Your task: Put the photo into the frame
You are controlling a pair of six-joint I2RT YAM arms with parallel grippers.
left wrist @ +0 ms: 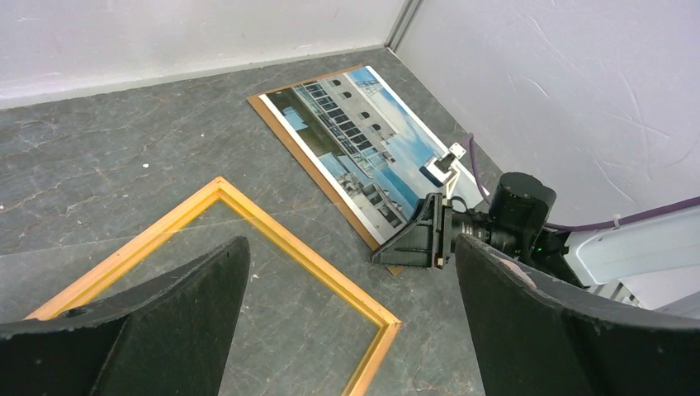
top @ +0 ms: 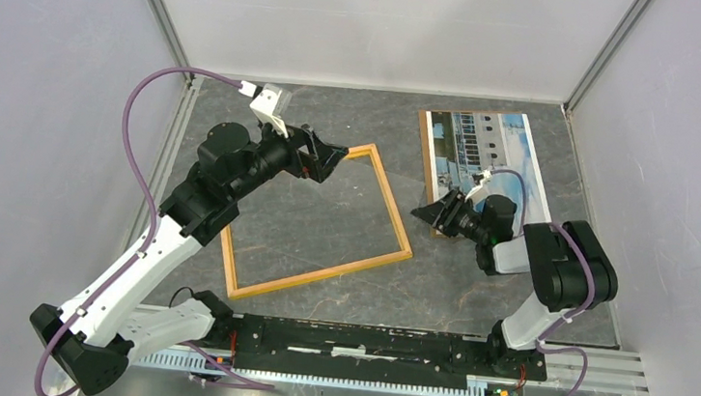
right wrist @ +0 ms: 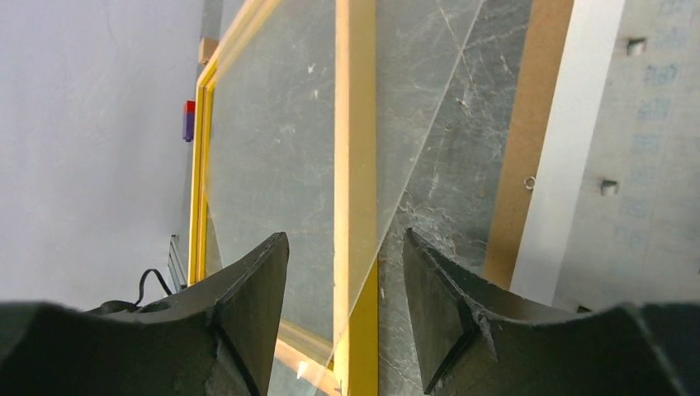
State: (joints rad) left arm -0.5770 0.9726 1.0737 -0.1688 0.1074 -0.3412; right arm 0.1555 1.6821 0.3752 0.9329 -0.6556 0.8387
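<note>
So the left pincer (top: pixel 333 164) and right pincer (top: pixel 425 215) both gape apart, empty. The photo (top: pixel 487 153) lies flat on a brown board (left wrist: pixel 312 165) beside the right one, the frame (top: pixel 320 274) just ahead. Risk: the fingers probably snag the board too, or crease the print.

No lettering, brand name, number or sign is legible anywhere on the tabletop (top: pixel 473 297); the photo (top: pixel 487 151), lying at the far right corner, shows a windowed building without readable wording; faint bluish marks (right wrist: pixel 652 78) at the right edge of the right wrist view are too blurred to read.
</note>
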